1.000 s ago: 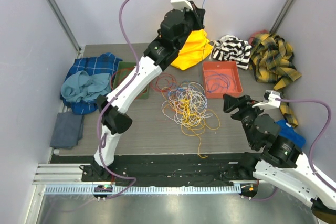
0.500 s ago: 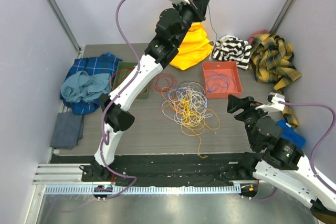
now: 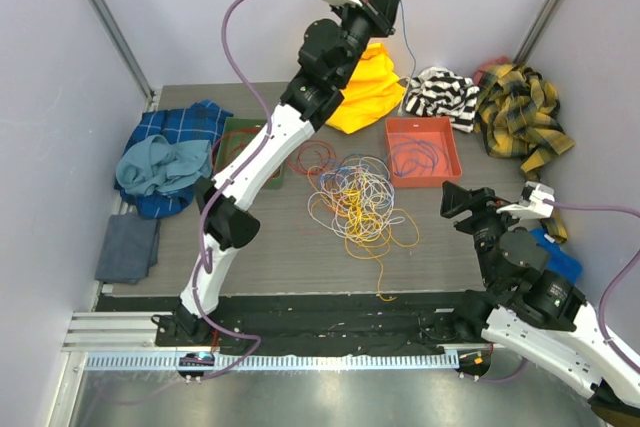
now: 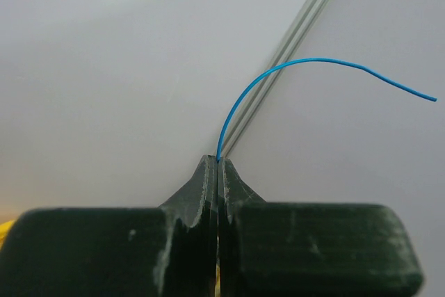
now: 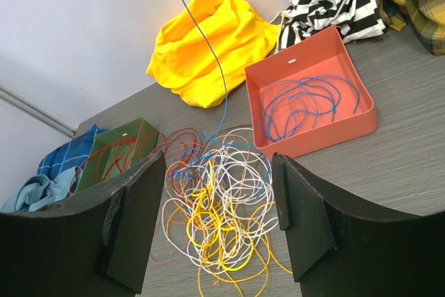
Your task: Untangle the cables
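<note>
**Blue strand lifted high as cable sorting stands part done**

At nine o'clock of the heap, a green tray [image 3: 228, 137] holds red loops [image 5: 115, 147]. High at twelve o'clock, the left gripper [image 4: 218, 169] has its jaws pinched tight on a blue cable [image 4: 278, 69], whose lower length trails down toward the tangled cables [image 3: 358, 202] mid-table. At two o'clock of the heap, an orange tray [image 5: 320, 137] contains blue coils [image 5: 306, 106]. At four o'clock, the right gripper [image 3: 455, 197] hovers with jaws spread, holding nothing. By appearances the job is partway: some red and blue are binned, while yellow, white and orange strands lie knotted.
</note>
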